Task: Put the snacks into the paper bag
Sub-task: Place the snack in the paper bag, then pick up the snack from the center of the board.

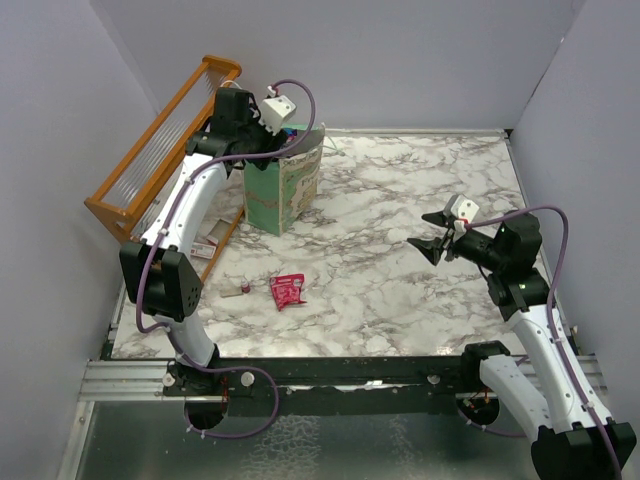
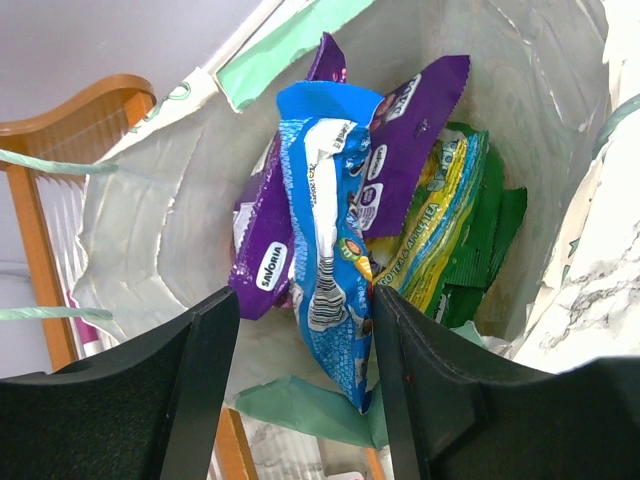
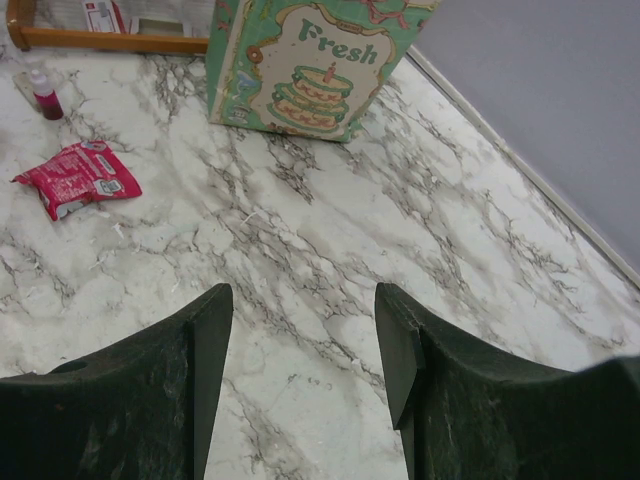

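Note:
The mint-green and cream paper bag (image 1: 285,190) stands upright at the back left; its printed side shows in the right wrist view (image 3: 310,65). My left gripper (image 2: 305,300) is open above the bag's mouth (image 2: 150,240). A blue packet (image 2: 325,230) stands on end between the jaws, leaning against the right finger (image 2: 420,360). Under it lie purple packets (image 2: 410,120), a yellow-green one (image 2: 440,230) and green ones (image 2: 490,220). A red packet (image 1: 288,290) lies on the table, also in the right wrist view (image 3: 80,176). My right gripper (image 1: 432,232) is open and empty, above the marble (image 3: 303,295).
The orange slatted rack (image 1: 160,140) stands against the left wall beside the bag, with a small box under it (image 1: 205,248). A tiny dark red bottle with a pale top stands left of the red packet. Grey walls close in the table on three sides.

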Tool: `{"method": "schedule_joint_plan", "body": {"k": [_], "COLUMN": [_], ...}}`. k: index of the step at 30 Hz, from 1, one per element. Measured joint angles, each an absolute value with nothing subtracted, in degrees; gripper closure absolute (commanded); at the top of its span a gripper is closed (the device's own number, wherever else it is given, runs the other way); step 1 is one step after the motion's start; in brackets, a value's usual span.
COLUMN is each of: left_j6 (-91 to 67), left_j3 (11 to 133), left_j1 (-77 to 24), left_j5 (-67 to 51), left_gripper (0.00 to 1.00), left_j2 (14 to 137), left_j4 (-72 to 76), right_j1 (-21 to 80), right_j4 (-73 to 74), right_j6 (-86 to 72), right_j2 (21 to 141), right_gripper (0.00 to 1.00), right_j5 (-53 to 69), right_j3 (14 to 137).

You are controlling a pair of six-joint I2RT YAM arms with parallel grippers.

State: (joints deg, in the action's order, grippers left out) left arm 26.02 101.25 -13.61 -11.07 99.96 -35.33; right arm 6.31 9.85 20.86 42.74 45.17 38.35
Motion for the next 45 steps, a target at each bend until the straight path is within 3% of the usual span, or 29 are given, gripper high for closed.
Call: {"method": "schedule_joint_plan", "body": {"k": [16, 27, 31, 36, 39, 41, 45], "left_j6": [22.87, 21.54, 21.04, 19.49, 17.78, 16.51, 14.24], "left_j3": [106.50, 105.36, 100.90, 93.19, 88.09, 85.54, 80.42], "left_j1": [-13.61, -13.61, -13.61, -13.61, -13.61, -13.61, -13.61], "left_j5": [-12.21, -12.53, -12.36, -11.92, -11.75, -11.75, -12.21], "left_gripper": [0.46, 0.43, 0.35, 0.16, 0.01, 0.01, 0.01], "left_j2": [103.88, 102.26, 95.92, 85.45, 79.33, 76.29, 70.46], "left_j4": [-35.31, -34.89, -32.51, -26.37, -23.46, -22.13, -21.08], "right_j1": [6.28, 6.26, 6.26, 6.26, 6.26, 6.26, 6.26], "right_j4": [9.85, 9.85, 9.85, 9.80, 9.80, 9.78, 9.10], "right_j6": [20.86, 20.88, 20.86, 20.78, 20.58, 20.21, 19.33], "right_j2": [42.74, 42.74, 42.74, 43.27, 44.03, 44.45, 45.43], "right_gripper": [0.40, 0.37, 0.35, 0.29, 0.16, 0.00, 0.01], "right_j5": [45.34, 45.63, 45.74, 45.69, 45.54, 44.91, 41.56], "right_j3": [38.33, 38.33, 38.33, 38.33, 38.33, 38.33, 38.33]}}
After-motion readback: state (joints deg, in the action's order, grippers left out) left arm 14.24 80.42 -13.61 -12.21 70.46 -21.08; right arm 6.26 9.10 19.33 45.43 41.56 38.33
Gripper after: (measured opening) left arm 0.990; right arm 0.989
